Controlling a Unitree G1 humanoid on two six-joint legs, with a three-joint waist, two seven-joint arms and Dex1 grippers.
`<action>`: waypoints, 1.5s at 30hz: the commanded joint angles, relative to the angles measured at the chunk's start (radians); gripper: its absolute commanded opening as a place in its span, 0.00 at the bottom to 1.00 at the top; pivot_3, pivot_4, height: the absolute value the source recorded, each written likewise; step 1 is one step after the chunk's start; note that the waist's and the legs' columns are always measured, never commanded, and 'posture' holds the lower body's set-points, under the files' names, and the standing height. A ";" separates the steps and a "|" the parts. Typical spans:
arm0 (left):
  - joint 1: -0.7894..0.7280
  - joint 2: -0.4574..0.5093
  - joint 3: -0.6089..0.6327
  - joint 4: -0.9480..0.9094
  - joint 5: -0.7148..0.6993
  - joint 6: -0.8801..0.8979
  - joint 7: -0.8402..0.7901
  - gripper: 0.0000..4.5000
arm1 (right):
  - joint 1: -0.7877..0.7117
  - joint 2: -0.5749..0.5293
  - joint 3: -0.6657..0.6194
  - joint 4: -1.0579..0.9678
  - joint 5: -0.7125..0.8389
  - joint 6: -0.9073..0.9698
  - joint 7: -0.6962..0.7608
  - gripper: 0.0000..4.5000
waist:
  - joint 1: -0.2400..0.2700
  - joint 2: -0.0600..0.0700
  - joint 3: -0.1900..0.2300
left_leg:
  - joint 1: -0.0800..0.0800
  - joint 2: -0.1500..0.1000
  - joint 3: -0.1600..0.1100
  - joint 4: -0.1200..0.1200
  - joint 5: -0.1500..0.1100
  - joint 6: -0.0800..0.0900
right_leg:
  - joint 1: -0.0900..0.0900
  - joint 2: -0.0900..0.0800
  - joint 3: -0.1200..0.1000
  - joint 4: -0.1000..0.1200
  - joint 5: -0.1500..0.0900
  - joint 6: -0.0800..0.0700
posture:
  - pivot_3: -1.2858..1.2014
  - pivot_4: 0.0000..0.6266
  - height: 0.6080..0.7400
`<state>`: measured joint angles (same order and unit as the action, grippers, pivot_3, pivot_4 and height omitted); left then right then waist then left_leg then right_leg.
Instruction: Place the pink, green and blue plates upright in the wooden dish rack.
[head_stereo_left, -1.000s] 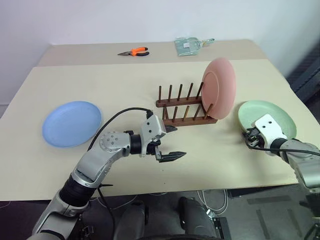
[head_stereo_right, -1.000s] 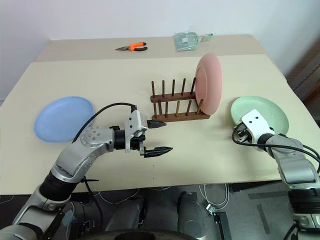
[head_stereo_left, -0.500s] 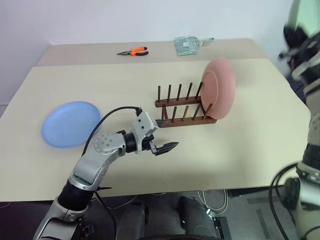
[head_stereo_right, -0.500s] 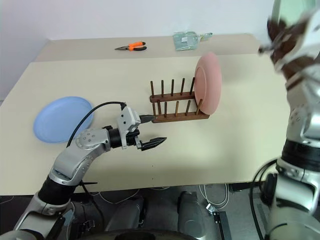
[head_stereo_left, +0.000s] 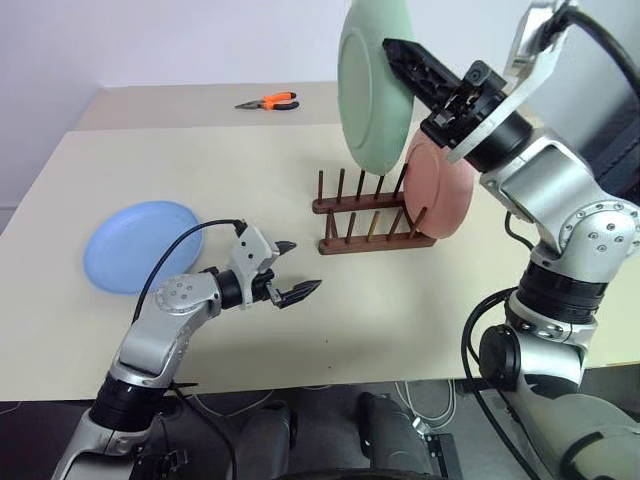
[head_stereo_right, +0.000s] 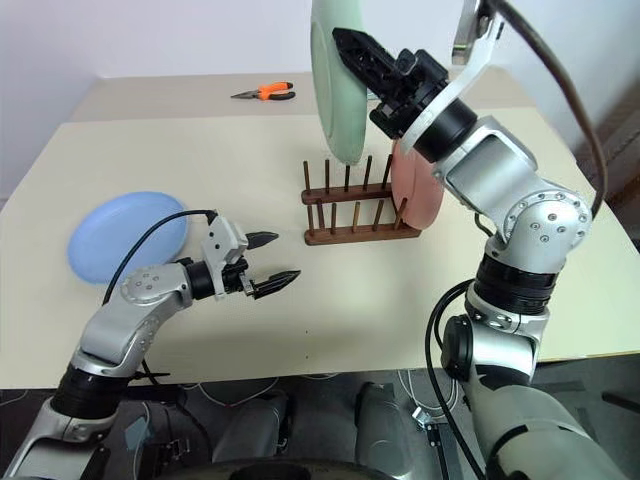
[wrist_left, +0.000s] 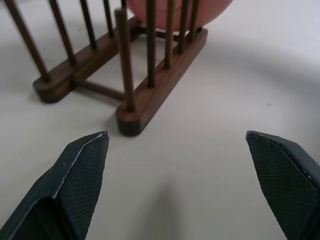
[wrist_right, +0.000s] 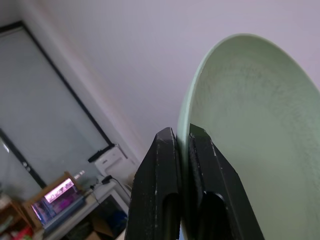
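Observation:
My right gripper (head_stereo_left: 395, 50) is shut on the rim of the green plate (head_stereo_left: 372, 90), holding it upright in the air above the wooden dish rack (head_stereo_left: 365, 215). The rim sits pinched between the fingers (wrist_right: 165, 165) in the right wrist view. The pink plate (head_stereo_left: 440, 190) stands upright in the right end of the rack. The blue plate (head_stereo_left: 142, 246) lies flat on the table at the left. My left gripper (head_stereo_left: 290, 270) hovers open over the table, left of and nearer than the rack, empty; the rack (wrist_left: 125, 75) lies ahead of its fingertips.
Orange-handled pliers (head_stereo_left: 268, 102) and a clear packet (head_stereo_right: 372, 80) lie on the far table behind. The cream table (head_stereo_left: 150, 170) has bare surface between the blue plate and the rack and in front of the rack.
My right arm has swung up and leftward from the table's right side, carrying the green plate from flat on the table to upright above the rack. The left gripper has drifted left.

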<state>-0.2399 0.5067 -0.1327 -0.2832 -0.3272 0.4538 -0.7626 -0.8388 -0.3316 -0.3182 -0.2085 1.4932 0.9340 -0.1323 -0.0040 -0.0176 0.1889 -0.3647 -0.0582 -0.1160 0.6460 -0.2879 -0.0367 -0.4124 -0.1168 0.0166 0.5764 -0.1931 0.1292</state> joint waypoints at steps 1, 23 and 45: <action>-0.004 -0.001 0.012 -0.036 -0.004 -0.019 -0.001 1.00 | 0.014 -0.013 -0.003 -0.007 0.031 -0.016 -0.044 0.01 | -0.003 0.000 0.000 | 0.000 -0.001 0.000 0.000 0.000 0.000 | 0.000 0.000 0.000 0.000 0.000 0.000 | 0.52 0.24 1.00; -0.062 -0.068 0.192 0.047 0.001 -0.009 0.222 1.00 | 0.038 -0.288 0.218 -0.069 -0.650 -0.328 0.338 0.78 | -0.009 0.001 0.000 | -0.001 0.000 0.001 0.000 0.000 0.000 | -0.002 0.003 0.000 0.001 -0.001 0.002 | 0.52 0.24 1.00; -0.210 -0.288 0.938 0.135 -0.048 0.607 1.003 0.81 | 0.096 -0.251 0.418 -0.172 -1.024 -0.518 0.740 1.00 | 0.014 -0.010 -0.004 | -0.001 -0.002 -0.002 0.000 0.002 -0.004 | -0.002 0.001 -0.003 0.003 0.003 0.006 | 0.52 0.24 1.00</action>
<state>-0.4445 0.2426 0.7637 -0.1149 -0.3123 1.0270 0.2429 -0.7338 -0.5929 0.1162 -0.3524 0.4788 0.4321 0.5994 0.0099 -0.0275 0.1854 -0.3660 -0.0604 -0.1185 0.6461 -0.2861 -0.0409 -0.4148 -0.1161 0.0140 0.5789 -0.1899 0.1352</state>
